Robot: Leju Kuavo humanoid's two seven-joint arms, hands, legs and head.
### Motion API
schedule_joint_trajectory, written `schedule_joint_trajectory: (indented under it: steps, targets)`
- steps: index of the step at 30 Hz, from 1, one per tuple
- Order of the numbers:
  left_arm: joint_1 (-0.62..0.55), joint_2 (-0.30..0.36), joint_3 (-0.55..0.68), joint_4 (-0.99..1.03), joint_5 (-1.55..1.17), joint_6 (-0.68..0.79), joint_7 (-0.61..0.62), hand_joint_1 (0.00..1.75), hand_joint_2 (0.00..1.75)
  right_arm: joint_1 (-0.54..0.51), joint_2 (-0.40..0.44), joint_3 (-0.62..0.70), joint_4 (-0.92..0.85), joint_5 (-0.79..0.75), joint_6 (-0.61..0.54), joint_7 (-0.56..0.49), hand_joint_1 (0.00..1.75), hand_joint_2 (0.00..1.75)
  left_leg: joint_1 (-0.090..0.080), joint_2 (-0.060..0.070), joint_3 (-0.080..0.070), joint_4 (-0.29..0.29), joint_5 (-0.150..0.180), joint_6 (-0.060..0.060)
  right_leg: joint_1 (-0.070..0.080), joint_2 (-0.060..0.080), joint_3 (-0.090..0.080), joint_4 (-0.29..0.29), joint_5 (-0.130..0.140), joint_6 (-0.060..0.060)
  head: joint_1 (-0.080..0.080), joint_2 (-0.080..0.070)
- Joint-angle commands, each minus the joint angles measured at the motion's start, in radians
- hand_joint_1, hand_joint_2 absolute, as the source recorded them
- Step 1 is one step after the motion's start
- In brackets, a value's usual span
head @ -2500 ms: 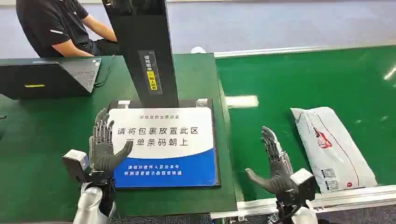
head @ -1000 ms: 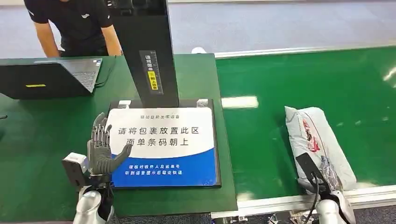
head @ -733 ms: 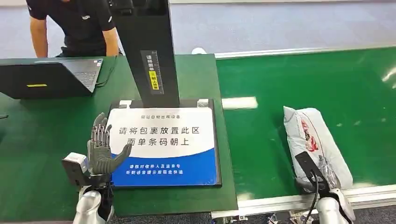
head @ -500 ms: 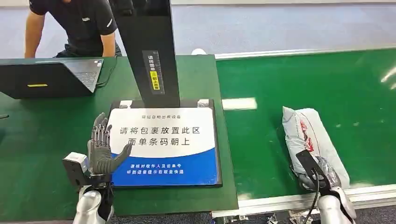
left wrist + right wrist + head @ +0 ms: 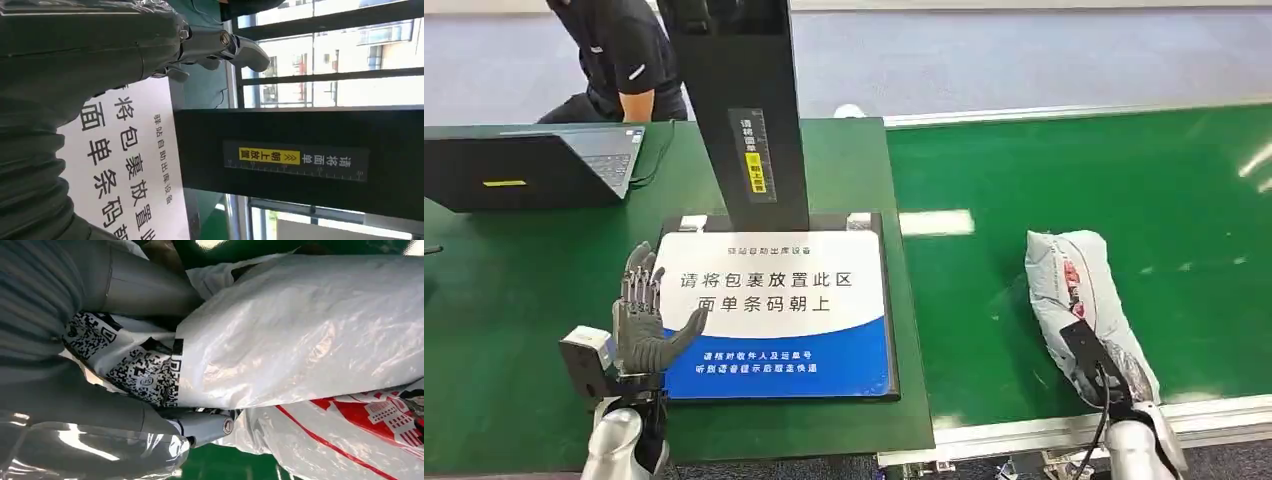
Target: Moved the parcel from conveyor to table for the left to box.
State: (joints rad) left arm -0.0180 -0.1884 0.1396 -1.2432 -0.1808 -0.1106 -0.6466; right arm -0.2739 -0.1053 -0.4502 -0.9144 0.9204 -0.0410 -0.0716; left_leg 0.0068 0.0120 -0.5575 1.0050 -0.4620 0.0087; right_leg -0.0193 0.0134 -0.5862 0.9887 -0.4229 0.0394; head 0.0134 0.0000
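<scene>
Two hands show in the head view: the left hand (image 5: 646, 322) stands upright with fingers spread and holds nothing, poised at the 9 o'clock edge of the white and blue placard (image 5: 776, 312) on the green table (image 5: 514, 280), while the right hand (image 5: 1096, 370) sits at the near end of the white parcel (image 5: 1079, 290), which lies on the green conveyor (image 5: 1074, 170), its far end pointing toward 12 o'clock. At 12 o'clock from the placard rises a black scanner column (image 5: 749, 120); an open laptop (image 5: 534, 165) rests toward 10 o'clock, with a person (image 5: 619, 60) in dark clothing behind it. From the left wrist, the left hand (image 5: 150, 45) is open beside the placard (image 5: 125, 170), the column (image 5: 300, 160) just beyond. From the right wrist, the thick thumb (image 5: 145, 290) and darker fingers (image 5: 205, 425) clamp the parcel (image 5: 300, 335) from opposite sides at its barcoded end.
</scene>
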Motion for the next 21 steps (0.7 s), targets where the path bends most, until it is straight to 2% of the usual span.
schedule_joint_trajectory:
  steps: [1,3,7,11,18,21]
  targets:
    - [0.011,0.012,0.001,-0.023,-0.005,0.005,0.003,0.00,1.75,0.112,0.124,0.041,-0.170,-0.101,-0.104,-0.182,1.75,1.75,0.001,-0.001,-0.001,-0.001,0.001,-0.001,0.001,-0.002,-0.001,-0.001,0.001,-0.003,0.000,0.000]
    - [0.022,0.009,0.003,-0.035,-0.010,0.001,-0.002,0.00,1.75,0.146,0.165,0.048,-0.311,-0.095,-0.237,-0.234,1.75,1.75,0.001,0.003,-0.001,-0.001,0.000,-0.002,0.002,0.002,-0.003,0.000,0.002,-0.004,0.000,0.000]
    - [-0.005,0.007,-0.004,0.000,-0.014,0.000,-0.005,0.00,1.75,0.199,0.212,0.065,-0.488,-0.084,-0.387,-0.293,1.75,1.75,-0.001,0.002,-0.005,-0.001,0.001,-0.003,0.000,0.002,-0.009,0.005,0.000,-0.006,0.000,0.000]
    - [-0.022,0.006,-0.006,0.019,-0.014,0.003,-0.008,0.00,1.75,0.217,0.222,0.079,-0.535,-0.081,-0.464,-0.330,1.75,1.75,-0.001,-0.002,-0.011,-0.001,0.002,-0.004,-0.001,-0.002,-0.014,0.007,0.000,-0.006,0.000,0.000]
    - [-0.022,0.006,-0.006,0.019,-0.014,0.003,-0.008,0.00,1.75,0.217,0.222,0.079,-0.535,-0.081,-0.464,-0.330,1.75,1.75,-0.001,-0.001,-0.013,-0.001,0.002,-0.003,-0.001,-0.001,-0.016,0.007,0.000,-0.006,0.000,0.000]
    - [-0.023,0.004,-0.007,0.020,-0.014,0.004,-0.008,0.00,1.75,0.237,0.230,0.099,-0.575,-0.055,-0.576,-0.372,1.75,1.75,-0.001,-0.001,-0.013,-0.001,0.002,-0.004,-0.001,-0.001,-0.017,0.007,0.000,-0.007,0.000,0.000]
